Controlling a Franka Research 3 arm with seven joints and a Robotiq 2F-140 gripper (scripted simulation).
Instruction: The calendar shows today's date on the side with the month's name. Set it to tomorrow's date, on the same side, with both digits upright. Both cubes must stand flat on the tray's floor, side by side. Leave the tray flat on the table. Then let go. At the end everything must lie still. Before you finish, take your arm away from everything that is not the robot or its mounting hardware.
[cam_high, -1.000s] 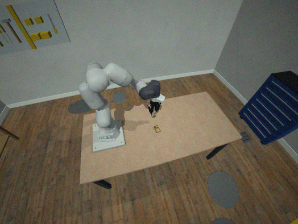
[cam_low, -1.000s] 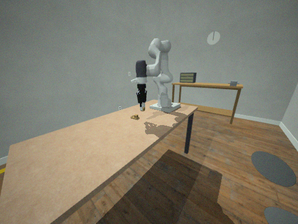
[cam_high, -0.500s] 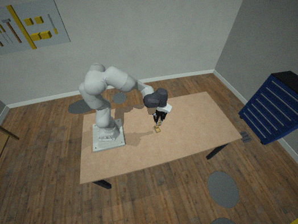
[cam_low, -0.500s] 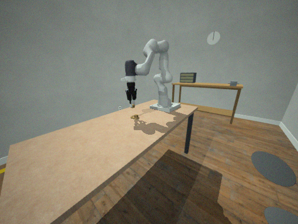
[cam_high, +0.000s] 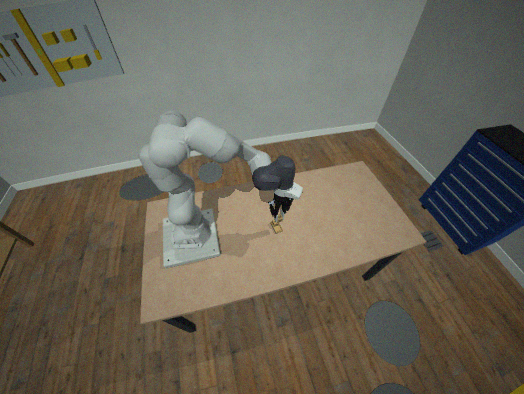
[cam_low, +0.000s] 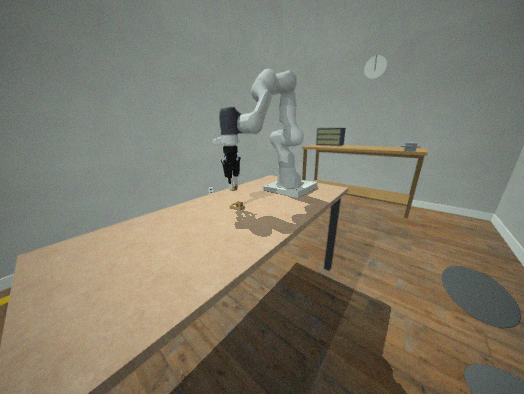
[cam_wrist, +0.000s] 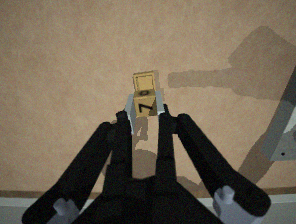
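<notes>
Grey walls and a plank floor around a light tan counter (cam_high: 320, 250) (cam_low: 150, 265) (cam_wrist: 65, 65), with a blue drawer cabinet (cam_high: 475, 192) off to the right in the top view. The white arm (cam_high: 182, 205) (cam_low: 287, 110) is bolted down toward the left end of the counter in that same view, and it reaches over to the right.

The calendar's tray (cam_high: 276, 228) (cam_low: 237, 208) (cam_wrist: 136, 82) is a tiny yellowish wooden thing, sitting on the counter to the right of the arm's base, roughly mid-counter. From the wrist you can see a squarish framed bit of it poking out past the cube (cam_high: 280, 218) (cam_low: 234, 187) (cam_wrist: 145, 105). That cube is the same yellowish wood with dark digits: a 7 on one face, and what looks like a 0 on the next one, partly cut off. Can't make out the other cube from here, sorry.

As for the hand (cam_high: 279, 218) (cam_low: 233, 187) (cam_wrist: 145, 100), it points down with its fingers mostly closed, pinching that cube between the pale tips, one on each side. In the exterior view, cube and tips hang above the counter.
</notes>
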